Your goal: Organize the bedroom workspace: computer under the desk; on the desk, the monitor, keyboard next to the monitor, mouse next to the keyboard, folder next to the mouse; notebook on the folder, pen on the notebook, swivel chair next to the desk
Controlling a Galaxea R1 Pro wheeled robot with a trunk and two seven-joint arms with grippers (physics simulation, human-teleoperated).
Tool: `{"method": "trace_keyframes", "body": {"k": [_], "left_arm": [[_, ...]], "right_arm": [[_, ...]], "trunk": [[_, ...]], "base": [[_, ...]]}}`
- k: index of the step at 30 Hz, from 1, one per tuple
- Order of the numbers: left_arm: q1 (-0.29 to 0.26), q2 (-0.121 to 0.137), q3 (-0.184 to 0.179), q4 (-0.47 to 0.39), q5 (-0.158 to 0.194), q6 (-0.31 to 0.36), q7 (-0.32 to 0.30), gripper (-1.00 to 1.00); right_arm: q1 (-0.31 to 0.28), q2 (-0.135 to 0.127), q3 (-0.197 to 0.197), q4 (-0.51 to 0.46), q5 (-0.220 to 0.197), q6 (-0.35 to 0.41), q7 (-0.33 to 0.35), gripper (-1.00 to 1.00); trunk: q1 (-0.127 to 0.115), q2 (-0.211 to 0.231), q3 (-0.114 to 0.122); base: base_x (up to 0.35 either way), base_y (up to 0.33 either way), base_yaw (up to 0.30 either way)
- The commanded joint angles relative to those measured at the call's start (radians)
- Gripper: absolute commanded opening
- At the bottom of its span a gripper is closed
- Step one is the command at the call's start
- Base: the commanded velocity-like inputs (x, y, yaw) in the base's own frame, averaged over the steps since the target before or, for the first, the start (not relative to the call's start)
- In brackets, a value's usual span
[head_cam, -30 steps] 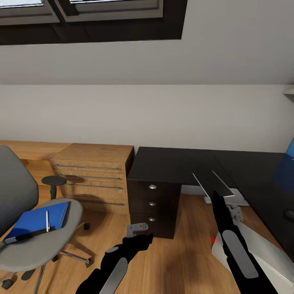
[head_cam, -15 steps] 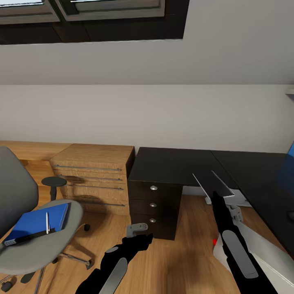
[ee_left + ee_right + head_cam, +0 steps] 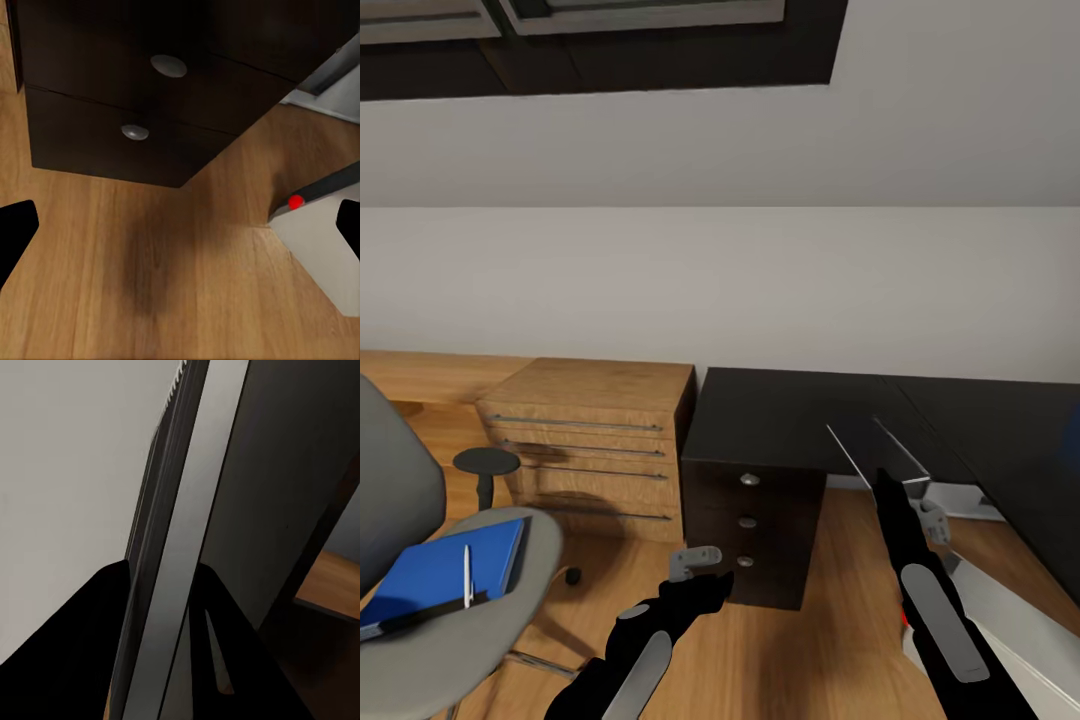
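My right gripper (image 3: 885, 482) is shut on the keyboard (image 3: 878, 448), a thin dark slab held on edge over the front edge of the black desk (image 3: 780, 405). In the right wrist view the keyboard (image 3: 176, 532) runs between the fingers (image 3: 82, 652). My left gripper (image 3: 698, 565) hangs open in front of the desk's drawer unit (image 3: 755, 525); the left gripper (image 3: 180, 225) holds nothing. The grey computer (image 3: 1000, 620) with its red dot lies on the floor at the right. On the swivel chair (image 3: 470, 620) lie blue flat items (image 3: 440, 565) with the white pen (image 3: 467, 575) on top.
A low light-wood cabinet (image 3: 595, 435) with long handles stands against the wall left of the desk. The chair's black armrest (image 3: 485, 462) rises in front of it. Wood floor (image 3: 150, 285) lies between the chair, the drawer unit (image 3: 142, 90) and the computer (image 3: 322, 240).
The camera has moved forward and turned: the desk looks nearer and the chair has slid toward the picture's left edge. Both arms keep their pose, the keyboard still held.
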Motion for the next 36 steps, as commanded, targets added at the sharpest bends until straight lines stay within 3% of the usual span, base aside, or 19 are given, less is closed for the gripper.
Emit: {"method": "trace_keyframes", "body": {"k": [1, 10, 31, 36], "left_arm": [[-0.001, 0.000, -0.002, -0.001, 0.011, 0.002, 0.010, 1.00], [0.000, 0.000, -0.002, -0.001, 0.011, 0.002, 0.011, 1.00], [-0.001, -0.002, -0.004, -0.004, 0.003, -0.002, 0.011, 1.00], [-0.001, -0.001, -0.025, -0.006, 0.002, -0.043, 0.015, 1.00]], "right_arm": [[-0.001, 0.000, 0.003, -0.001, -0.004, -0.005, -0.005, -1.00], [-0.001, 0.000, 0.008, -0.001, 0.026, -0.006, -0.008, -1.00], [-0.001, 0.001, 0.007, -0.001, 0.035, -0.006, -0.008, -1.00], [-0.001, -0.001, 0.007, -0.001, 0.035, -0.005, -0.010, -1.00]], "trunk": [[0.000, -0.001, -0.001], [0.000, -0.001, -0.001], [0.000, -0.001, -0.001], [0.000, -0.001, -0.001]], "base": [[0.071, 0.010, 0.006], [0.020, 0.003, 0.117], [0.001, 0.000, 0.262], [0.037, 0.000, 0.274]]}}
